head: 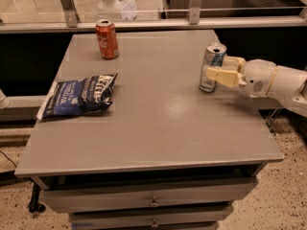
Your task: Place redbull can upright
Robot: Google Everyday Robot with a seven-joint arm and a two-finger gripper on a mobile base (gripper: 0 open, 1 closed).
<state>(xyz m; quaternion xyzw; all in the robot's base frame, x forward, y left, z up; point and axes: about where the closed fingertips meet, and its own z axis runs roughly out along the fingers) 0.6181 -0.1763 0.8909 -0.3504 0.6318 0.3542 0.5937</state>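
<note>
The redbull can (209, 82), slim, silver and blue, stands upright on the grey table (158, 128) near its right edge. My gripper (216, 67) reaches in from the right on a white arm and is opening around the can at mid-height. One cream finger (218, 75) lies across the can's near side and the other sits behind it. The can's base rests on the tabletop.
A red cola can (107, 39) stands upright at the table's far left. A dark blue chip bag (80, 95) lies flat on the left side. A glass rail (153, 18) runs behind the table. Drawers (153, 202) are below the front edge.
</note>
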